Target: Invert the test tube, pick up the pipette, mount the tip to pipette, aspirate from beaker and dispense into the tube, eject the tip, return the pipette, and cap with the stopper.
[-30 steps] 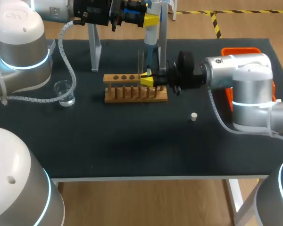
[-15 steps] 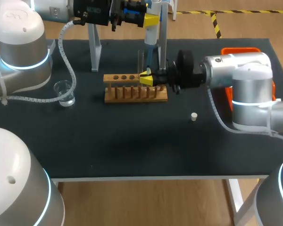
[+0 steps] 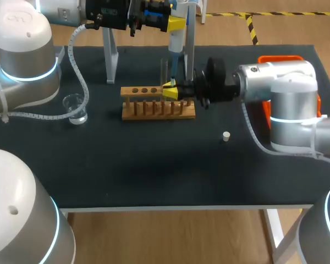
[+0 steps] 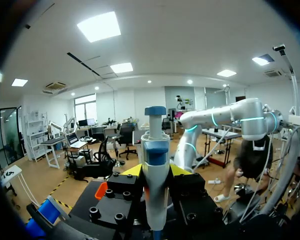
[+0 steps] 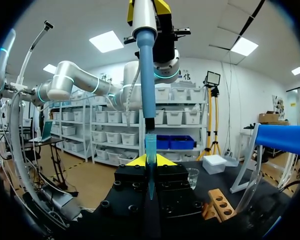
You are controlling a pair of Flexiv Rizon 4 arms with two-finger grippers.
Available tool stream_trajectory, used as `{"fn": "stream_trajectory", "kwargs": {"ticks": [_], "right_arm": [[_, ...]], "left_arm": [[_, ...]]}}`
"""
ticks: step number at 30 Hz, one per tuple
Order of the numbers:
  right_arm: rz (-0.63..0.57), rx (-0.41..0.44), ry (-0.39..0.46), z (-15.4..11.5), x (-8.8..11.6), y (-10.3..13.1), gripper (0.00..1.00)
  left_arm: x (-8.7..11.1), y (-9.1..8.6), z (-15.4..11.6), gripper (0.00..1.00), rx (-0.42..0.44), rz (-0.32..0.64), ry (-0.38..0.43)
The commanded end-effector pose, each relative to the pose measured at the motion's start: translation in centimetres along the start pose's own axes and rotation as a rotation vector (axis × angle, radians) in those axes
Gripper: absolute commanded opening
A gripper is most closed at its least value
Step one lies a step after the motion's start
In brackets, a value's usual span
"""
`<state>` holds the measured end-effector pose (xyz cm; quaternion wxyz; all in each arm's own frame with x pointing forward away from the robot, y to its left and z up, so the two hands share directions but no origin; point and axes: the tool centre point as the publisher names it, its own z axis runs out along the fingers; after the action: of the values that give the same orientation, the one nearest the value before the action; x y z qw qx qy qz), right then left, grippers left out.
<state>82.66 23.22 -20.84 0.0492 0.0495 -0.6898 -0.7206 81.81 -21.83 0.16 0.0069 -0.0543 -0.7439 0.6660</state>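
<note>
Where the left arm comes in over the far side of the black worktop [image 3: 154,165], the left tool [image 4: 155,171] is clamped on the white pipette with a blue plunger cap [image 4: 155,145]. The pipette is held upright, with 1 yellow finger on each side of its barrel. Directly below the pipette's slim blue shaft, the right tool [image 5: 151,161] is closed on the translucent blue pipette tip [image 5: 151,149]. This tip stands upright between the 2 fingers, and the shaft's dark end meets its open top. In the head view the right tool sits just over the far rail of the wooden test-tube rack [image 3: 158,104], beside the clear glass test tube [image 3: 164,69] standing in that rack. The small clear glass beaker [image 3: 75,108] stands well apart, toward the worktop's left side. The small white stopper [image 3: 226,136] lies on the worktop, nearer the front than the rack. An orange tray [image 3: 286,59] sits at the far right corner.
</note>
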Motion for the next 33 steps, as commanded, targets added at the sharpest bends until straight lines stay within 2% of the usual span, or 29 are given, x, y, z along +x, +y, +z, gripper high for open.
{"fn": "stream_trajectory", "kwargs": {"ticks": [1, 33], "right_arm": [[-0.002, -0.001, -0.001, 0.04, -0.08, 0.24, 0.0], [-0.019, -0.015, 0.0, -0.18, 0.37, 0.64, 0.0]], "left_arm": [[-0.09, -0.07, -0.07, 0.0, -0.002, -0.001, 0.004], [-0.09, -0.07, -0.07, 0.0, -0.002, -0.001, 0.004]]}}
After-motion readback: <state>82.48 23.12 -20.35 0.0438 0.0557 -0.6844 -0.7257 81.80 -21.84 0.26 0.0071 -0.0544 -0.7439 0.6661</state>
